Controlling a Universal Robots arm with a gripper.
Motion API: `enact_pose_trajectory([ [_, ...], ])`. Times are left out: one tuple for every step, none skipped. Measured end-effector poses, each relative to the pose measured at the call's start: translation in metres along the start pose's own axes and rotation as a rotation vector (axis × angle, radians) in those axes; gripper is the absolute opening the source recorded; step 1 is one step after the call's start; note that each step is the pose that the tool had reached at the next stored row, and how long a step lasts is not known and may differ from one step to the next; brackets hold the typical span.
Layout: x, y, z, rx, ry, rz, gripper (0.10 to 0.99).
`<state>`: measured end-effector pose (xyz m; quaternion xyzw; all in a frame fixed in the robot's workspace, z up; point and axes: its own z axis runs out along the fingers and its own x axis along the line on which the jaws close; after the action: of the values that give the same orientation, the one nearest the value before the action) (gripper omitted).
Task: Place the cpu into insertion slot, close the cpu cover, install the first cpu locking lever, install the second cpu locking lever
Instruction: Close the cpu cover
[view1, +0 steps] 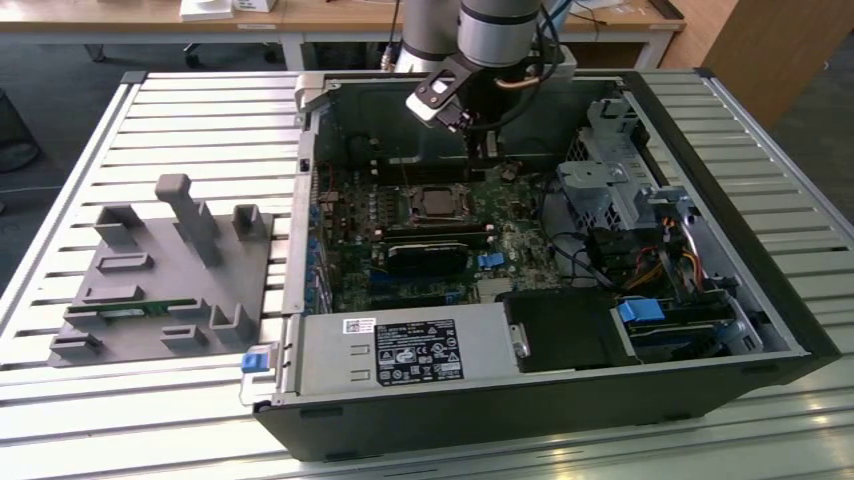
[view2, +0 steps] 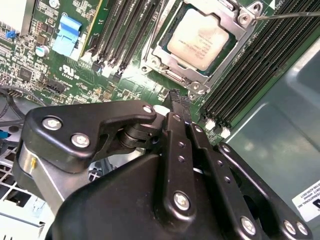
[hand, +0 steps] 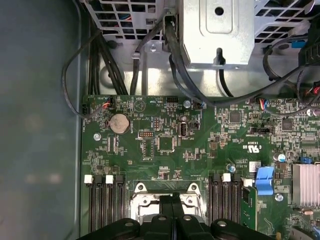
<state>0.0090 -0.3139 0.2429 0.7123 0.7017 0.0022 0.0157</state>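
The cpu (view2: 204, 39), a pale silvery-tan square, lies flat in its socket on the green motherboard (hand: 150, 145). The cpu cover (view2: 172, 75), a thin silvery frame, lies down around it. A thin metal lever rod (view2: 287, 15) sticks out from one corner of the socket. My gripper (view2: 180, 100) hangs just above the board beside the socket, its black fingers pressed together with nothing between them. In the exterior view the gripper (view1: 481, 160) stands inside the open case just behind the cpu (view1: 434, 203). In the first wrist view its fingers (hand: 167, 205) cover the middle of the socket.
Black memory slots (view2: 130, 30) flank the socket on both sides. A drive cage (view1: 601, 180) and cable bundles fill the case on the exterior view's right. The labelled power supply (view1: 400, 350) sits at the front. A grey fixture (view1: 174, 270) stands on the slatted table.
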Motion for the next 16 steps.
enact_pose_trajectory([
  [0.0000,-0.0005,0.0002,0.000,0.0000,0.000,0.106],
  [0.0000,-0.0009,0.0003,0.000,-0.0001,0.000,0.106],
  [0.0000,-0.0014,0.0005,0.000,-0.0001,0.000,0.106],
  [0.0000,-0.0017,0.0007,0.000,0.0000,0.000,0.106],
  [0.0000,-0.0019,0.0010,0.000,0.0001,0.000,0.106],
  [0.0000,-0.0022,0.0014,0.000,0.0001,0.000,0.106],
  [0.0000,-0.0024,0.0019,0.000,0.0001,0.000,0.106],
  [0.0000,-0.0027,0.0026,0.000,-0.0001,0.000,0.106],
  [-0.0001,-0.0031,0.0035,0.000,-0.0001,0.000,0.106],
  [-0.0001,-0.0037,0.0044,0.000,-0.0001,0.000,0.106],
  [-0.0002,-0.0045,0.0053,0.000,-0.0001,0.000,0.106],
  [-0.0002,-0.0056,0.0064,0.000,0.0000,0.000,0.106],
  [-0.0002,-0.0068,0.0074,0.000,0.0000,0.000,0.106],
  [-0.0002,-0.0081,0.0085,0.000,0.0000,0.000,0.106],
  [-0.0002,-0.0100,0.0093,0.000,-0.0001,0.000,0.106],
  [-0.0002,-0.0123,0.0100,0.000,-0.0001,0.000,0.106],
])
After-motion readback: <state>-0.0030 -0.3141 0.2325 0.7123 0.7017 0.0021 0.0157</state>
